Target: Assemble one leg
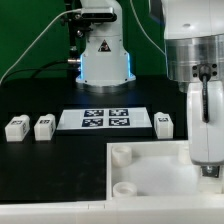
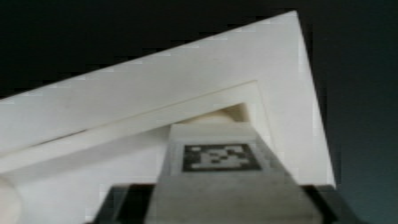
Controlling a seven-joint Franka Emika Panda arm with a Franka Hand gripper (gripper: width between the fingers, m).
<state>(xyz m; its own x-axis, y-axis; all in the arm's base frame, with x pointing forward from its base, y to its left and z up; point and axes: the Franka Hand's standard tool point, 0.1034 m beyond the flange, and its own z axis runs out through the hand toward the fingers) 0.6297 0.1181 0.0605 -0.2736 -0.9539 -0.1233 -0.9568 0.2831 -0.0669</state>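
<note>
My gripper [image 1: 204, 88] is shut on a leg [image 1: 205, 128], a white block-shaped post held upright over the large white tray-like piece [image 1: 160, 165] at the exterior view's right. In the wrist view the held leg [image 2: 221, 160] shows its square tag between my dark fingers [image 2: 125, 205], with my gripper [image 2: 222, 208] above a corner of the tray-like piece [image 2: 214, 70]. Three more legs lie on the black table: two at the left [image 1: 15, 127] [image 1: 43, 126] and one by the marker board's right end [image 1: 164, 123].
The marker board [image 1: 105, 119] lies flat at the table's middle. The tray-like piece has round corner sockets [image 1: 121, 154] [image 1: 125, 188] on its left side. A robot arm's base with cables stands at the back.
</note>
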